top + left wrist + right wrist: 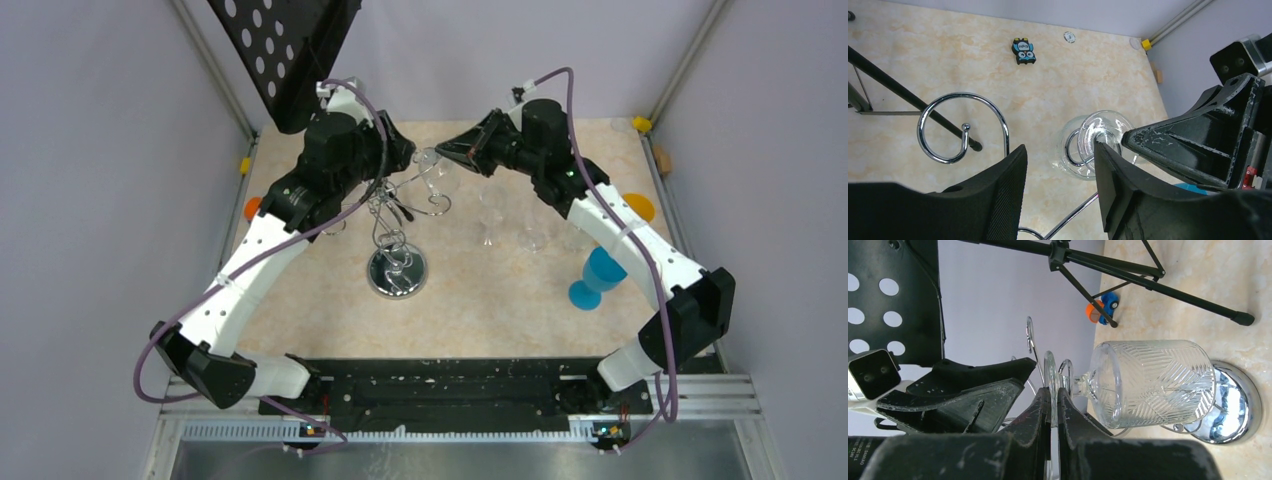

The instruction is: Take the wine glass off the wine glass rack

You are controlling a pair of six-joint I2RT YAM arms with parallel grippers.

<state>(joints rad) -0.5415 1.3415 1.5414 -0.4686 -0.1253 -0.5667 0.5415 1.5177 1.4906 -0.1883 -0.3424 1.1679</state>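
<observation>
The wine glass [1153, 385] hangs upside down from a curled hook high on the wine glass rack [397, 272], with its bowl pointing toward the rack's chrome base. The right claw [1054, 392] is clenched on the thin edge of the glass's foot, reaching in from the rack's right. The left claw [1059, 150] is released with its fingers spread. It hovers at the rack's top just beside the glass (whether a pad touches the glass I cannot tell). Another curled hook of the rack stands bare to the left of the glass. A blue goblet [598, 278] sits on the worktop [500, 310] well to the right of the rack. A black tripod stand [285, 50] rises behind the rack.
</observation>
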